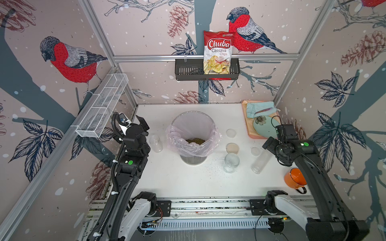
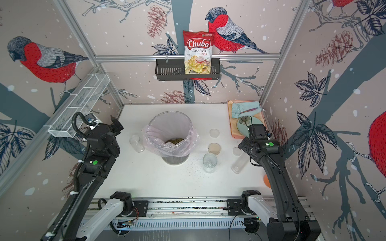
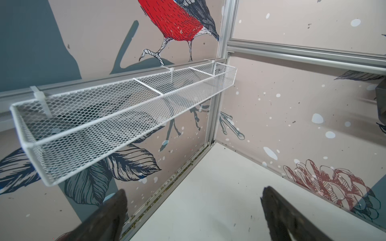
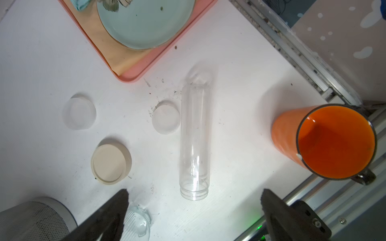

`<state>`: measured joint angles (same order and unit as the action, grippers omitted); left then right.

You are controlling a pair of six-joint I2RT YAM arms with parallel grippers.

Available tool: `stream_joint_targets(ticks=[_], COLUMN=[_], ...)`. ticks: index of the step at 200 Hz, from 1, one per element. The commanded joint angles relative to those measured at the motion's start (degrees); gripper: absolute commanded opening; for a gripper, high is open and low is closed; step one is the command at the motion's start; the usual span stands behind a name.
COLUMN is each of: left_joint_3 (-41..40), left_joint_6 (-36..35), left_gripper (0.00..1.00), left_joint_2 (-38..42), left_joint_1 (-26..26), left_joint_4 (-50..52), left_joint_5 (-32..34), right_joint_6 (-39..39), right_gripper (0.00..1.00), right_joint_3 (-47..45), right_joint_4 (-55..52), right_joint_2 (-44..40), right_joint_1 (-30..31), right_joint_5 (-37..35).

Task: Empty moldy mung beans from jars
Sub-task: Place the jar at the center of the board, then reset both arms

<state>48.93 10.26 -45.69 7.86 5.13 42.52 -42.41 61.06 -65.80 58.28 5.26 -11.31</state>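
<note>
left gripper [image 3: 194, 191], right gripper [image 4: 194, 191] gaping, empty, tall jar [image 4: 194, 135] apparently empty, mung beans [image 1: 195, 141] in bin [image 1: 193, 160] only overhead

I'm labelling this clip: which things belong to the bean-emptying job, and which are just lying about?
Job: tall tube jar, round-shouldered jar, short jar, cream lid, two clear lids, mung beans, lined bin.
Lying about: orange mug, tray, plate, cloth, chips bag.

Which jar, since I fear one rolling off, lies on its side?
The tall tube, right of the bin; the round jar and the short jar stand upright.
</note>
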Motion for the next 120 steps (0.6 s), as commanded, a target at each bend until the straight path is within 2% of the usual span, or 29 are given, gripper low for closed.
stream_joint_targets(ticks=[1, 27, 91, 120], left_joint_3=[-0.4, 0.4, -0.2, -0.2], left_joint_6=[2.3, 2.2, 0.9, 0.9], left_gripper=[0.97, 0.97, 0.97, 0.97], left_joint_2=[0.1, -0.4, 0.4, 0.2], left_joint_1=[-1.1, -1.2, -1.2, -1.2], left_joint_4=[-2.4, -1.3, -1.4, -1.4], left_joint_5=[-4.7, -6.1, -8.1, -8.9], right_joint_6=[-0.4, 0.2, 5.1, 6.1], right_gripper=[0.99, 1.00, 0.99, 1.00], right_joint_3=[0.3, -2.4, -8.1, -9.4], right_joint_4=[-4.7, -6.8, -6.6, -6.2], right_joint_2=[1.0, 0.7, 1.1, 2.7], right_joint_1=[-0.9, -2.6, -10.0, -10.8], right_joint_5=[1.2, 5.6, 10.8, 14.1])
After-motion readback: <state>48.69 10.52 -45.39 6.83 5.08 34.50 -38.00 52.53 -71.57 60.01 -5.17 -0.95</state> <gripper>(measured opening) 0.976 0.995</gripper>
